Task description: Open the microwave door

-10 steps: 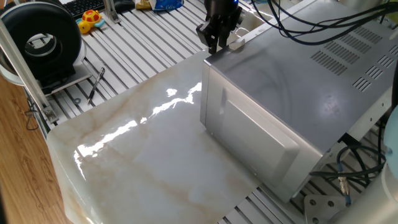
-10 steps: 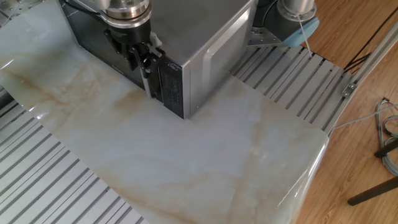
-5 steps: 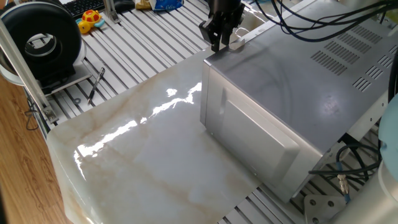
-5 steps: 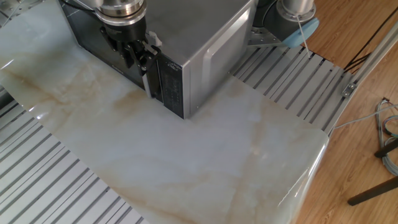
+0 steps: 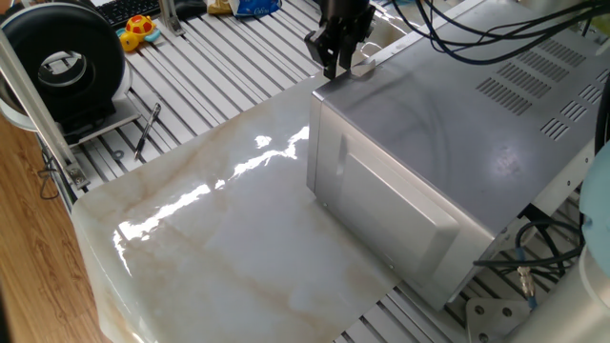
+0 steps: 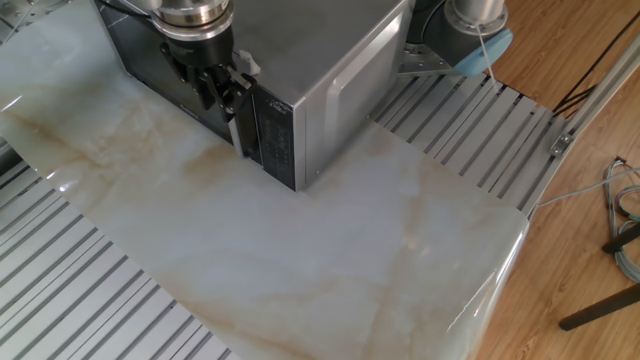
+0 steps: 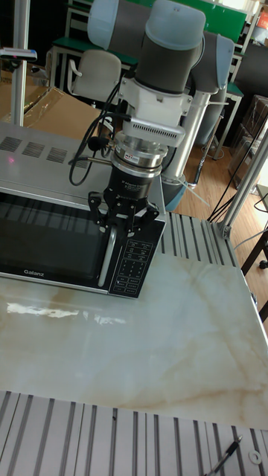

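Observation:
The silver-grey microwave (image 5: 448,124) stands at the back of the marble slab. The microwave door (image 7: 48,238), a black frame with a dark window, looks flush with the casing in the tall fixed view. A pale vertical handle (image 7: 109,260) runs down the door's right edge, next to the keypad. My black gripper (image 7: 123,225) points down at the top end of that handle, with fingers on either side of it. The gripper (image 6: 214,88) sits at the microwave's front corner, and the gripper (image 5: 333,63) is just above the top front edge. How tightly the fingers close on the handle does not show.
The marble slab (image 6: 330,250) spreads in front of the microwave over a slatted metal table. A black round device (image 5: 65,62), a yellow toy (image 5: 139,29) and a keyboard lie far left. Cables (image 5: 477,38) trail over the microwave's top.
The gripper shifted slightly sideways at the handle's top between one second and half a second ago, then stayed still. The door has not visibly moved.

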Robot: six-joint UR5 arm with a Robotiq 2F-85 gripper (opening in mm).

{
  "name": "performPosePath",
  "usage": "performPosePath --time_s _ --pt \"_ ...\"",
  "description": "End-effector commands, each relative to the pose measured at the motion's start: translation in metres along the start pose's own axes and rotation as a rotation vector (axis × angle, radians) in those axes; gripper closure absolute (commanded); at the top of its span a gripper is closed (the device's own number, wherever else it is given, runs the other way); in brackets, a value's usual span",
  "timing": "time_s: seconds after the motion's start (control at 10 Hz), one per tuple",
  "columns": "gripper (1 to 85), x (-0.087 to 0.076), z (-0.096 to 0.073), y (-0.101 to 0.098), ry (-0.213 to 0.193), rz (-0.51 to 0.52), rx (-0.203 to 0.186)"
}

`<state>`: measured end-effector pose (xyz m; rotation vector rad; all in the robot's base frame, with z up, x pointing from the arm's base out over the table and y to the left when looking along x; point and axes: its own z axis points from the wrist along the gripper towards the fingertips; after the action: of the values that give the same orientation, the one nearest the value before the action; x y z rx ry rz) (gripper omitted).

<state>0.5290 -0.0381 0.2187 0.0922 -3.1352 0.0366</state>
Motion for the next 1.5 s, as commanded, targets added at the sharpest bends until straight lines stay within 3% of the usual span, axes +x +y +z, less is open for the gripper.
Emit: performPosePath --time_s 0.0,0.6,0.9,1.4 --pt "48.7 0.002 0.0 -0.001 -0.006 0.006 -0.013" --pt "49.0 -0.002 0.0 -0.006 -0.028 0.024 -0.002" --pt "49.7 -0.001 0.002 0.003 -0.029 0.049 -0.033" --pt "50.0 0.002 0.005 0.004 -0.046 0.051 -0.04"
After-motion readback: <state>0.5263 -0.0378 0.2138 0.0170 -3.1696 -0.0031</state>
